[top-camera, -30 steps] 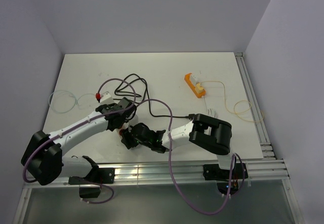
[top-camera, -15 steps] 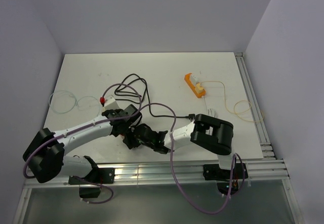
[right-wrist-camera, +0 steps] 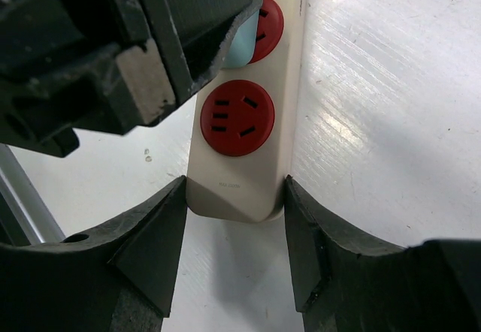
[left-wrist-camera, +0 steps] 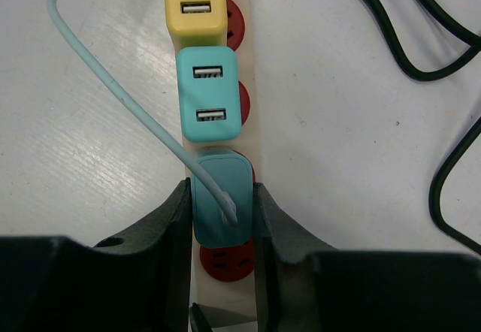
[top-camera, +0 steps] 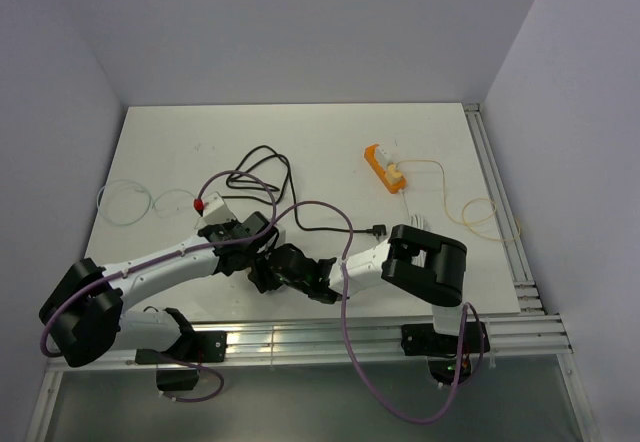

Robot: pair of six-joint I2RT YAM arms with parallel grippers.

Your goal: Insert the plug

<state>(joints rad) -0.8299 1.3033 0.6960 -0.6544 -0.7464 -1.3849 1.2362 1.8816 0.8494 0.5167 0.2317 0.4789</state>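
Observation:
A cream power strip with red sockets lies on the white table. My left gripper is shut on a teal plug with a pale blue cable. The plug stands over a red socket on the strip. How deep it sits cannot be told. A free red socket is just below it. My right gripper is shut on the strip's end, next to that socket. In the top view both grippers, left and right, meet near the front left and cover most of the strip.
A yellow adapter and a teal two-port adapter fill the strip's farther sockets. Black cable loops behind the grippers. An orange strip with a yellow wire lies at the right. Rails run along the right and near edges.
My left gripper has moved slightly right. The strip's far end has shifted nearer. The right gripper has shifted slightly right.

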